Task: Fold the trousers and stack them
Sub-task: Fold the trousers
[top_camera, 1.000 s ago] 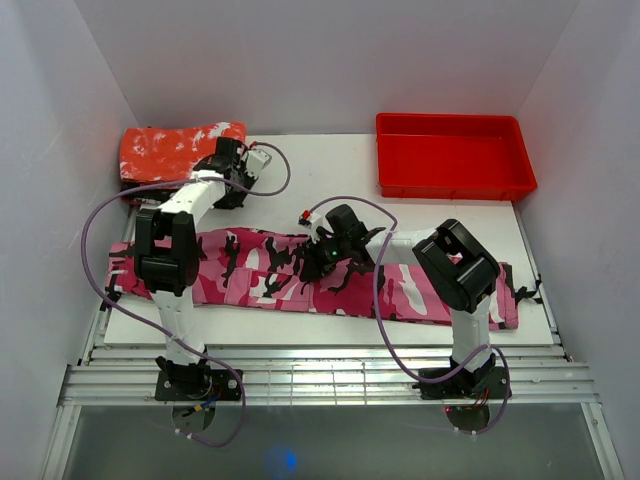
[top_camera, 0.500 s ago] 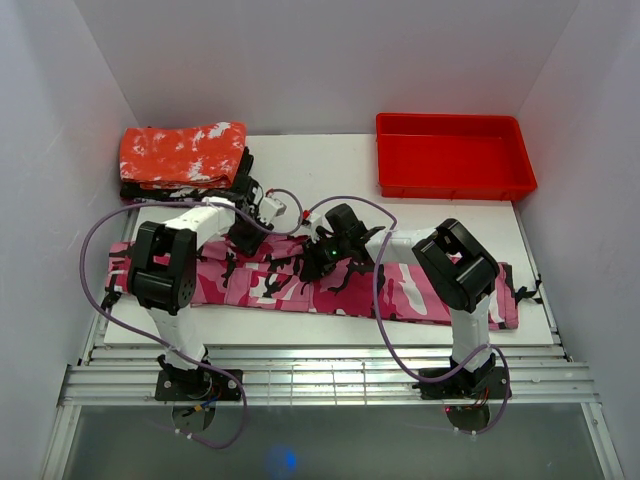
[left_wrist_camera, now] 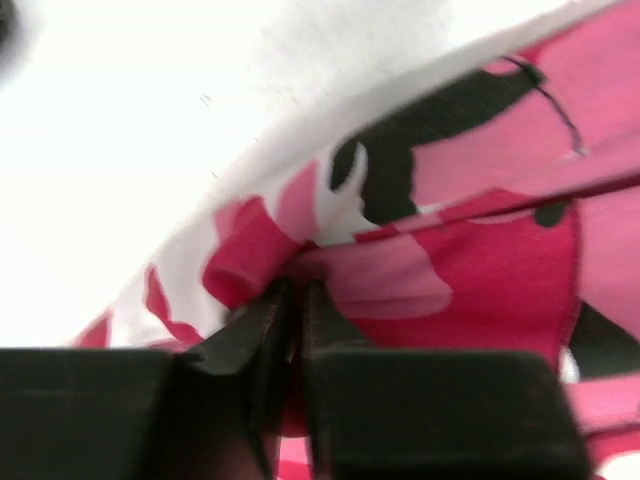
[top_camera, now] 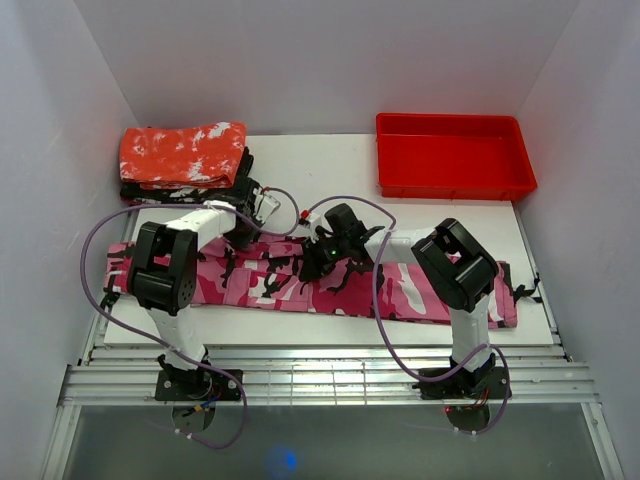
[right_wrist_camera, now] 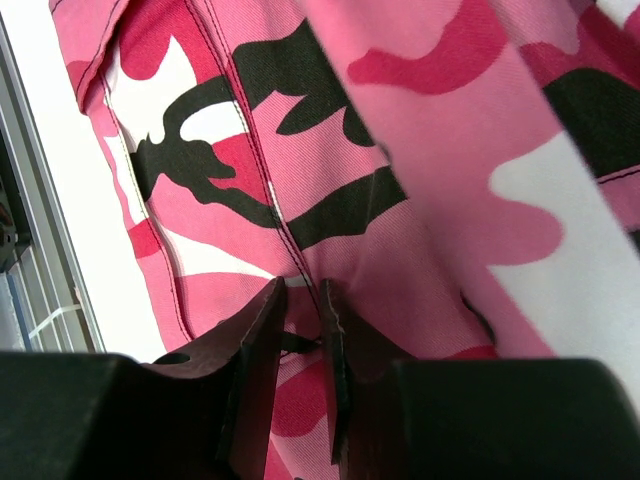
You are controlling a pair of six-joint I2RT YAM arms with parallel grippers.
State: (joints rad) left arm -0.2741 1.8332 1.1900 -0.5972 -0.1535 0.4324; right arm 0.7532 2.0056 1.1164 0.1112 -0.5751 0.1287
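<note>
While folding the trousers lengthwise, lift both pinches together, carry toward 6 o'clock, level, no slack between. Lying flat on desk, spread 9 to 3 o'clock. Clamped on 12 o'clock edge fold: left fingers; clamped on cloth near middle seam: right fingers. Avoid tugging apart.

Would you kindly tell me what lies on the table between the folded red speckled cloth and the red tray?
Nothing: in the top external view, the white table is bare between the folded red speckled cloth and the red tray.
</note>
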